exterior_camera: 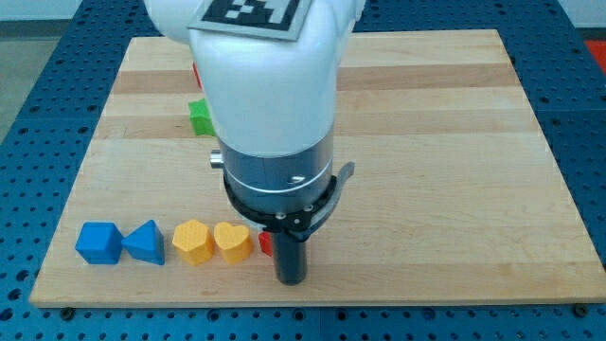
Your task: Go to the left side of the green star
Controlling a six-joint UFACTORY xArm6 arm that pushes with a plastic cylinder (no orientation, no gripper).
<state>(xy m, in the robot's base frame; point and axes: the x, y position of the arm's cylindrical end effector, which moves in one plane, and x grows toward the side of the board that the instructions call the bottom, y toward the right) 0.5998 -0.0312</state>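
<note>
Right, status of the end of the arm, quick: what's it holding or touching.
My tip: a bare rod, holding nothing. It sits at the board's bottom edge, just right of a red block; contact cannot be told.

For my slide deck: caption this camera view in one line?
My tip by a red block, beside a yellow heart and a yellow hexagon, far from the half-hidden green block.

Green block upper left, half hidden behind arm.

Smooth pale wood board, glossy white arm housing
</note>
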